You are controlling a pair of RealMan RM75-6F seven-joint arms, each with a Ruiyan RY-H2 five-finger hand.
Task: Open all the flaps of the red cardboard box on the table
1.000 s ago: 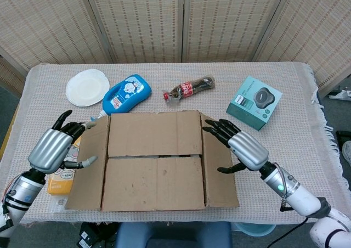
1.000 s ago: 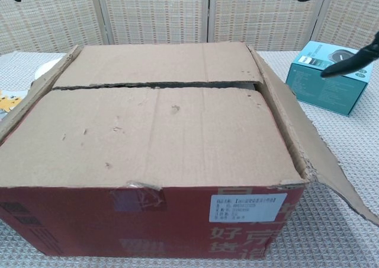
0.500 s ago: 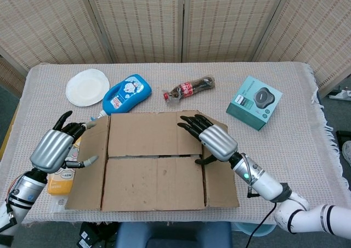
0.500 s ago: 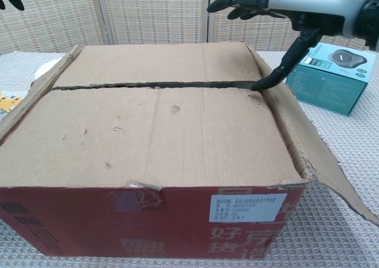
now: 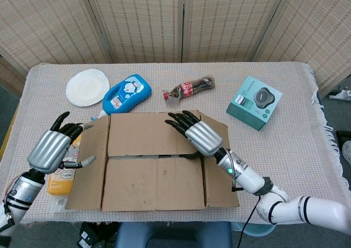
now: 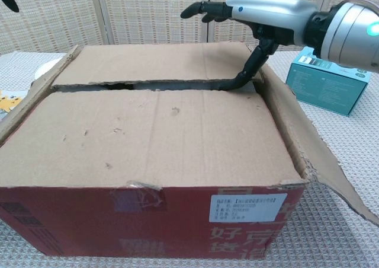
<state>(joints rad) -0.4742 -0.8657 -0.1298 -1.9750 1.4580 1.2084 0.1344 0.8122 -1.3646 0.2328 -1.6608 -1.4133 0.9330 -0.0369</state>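
Right hand (image 5: 198,135), fingers spread and empty, thumb in the seam of the box (image 5: 153,160); hook under the 12 o'clock flap (image 5: 152,134), lift slowly. Left hand (image 5: 54,147) spread, empty.

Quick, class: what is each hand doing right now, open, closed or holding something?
Left hand: open, holding nothing.
Right hand: open, thumb at the flap seam of the red cardboard box.

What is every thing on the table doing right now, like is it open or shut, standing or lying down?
Red cardboard box: two long top flaps down, side flaps folded out.
Right hand: fingers spread over the far flap, thumb dipping into the seam, holding nothing.
Left hand: open, beside the left flap.
Blue plastic bottle: lying flat.
Cola bottle: lying down, crumpled.
White paper plate: flat, bare.
Teal box: closed.
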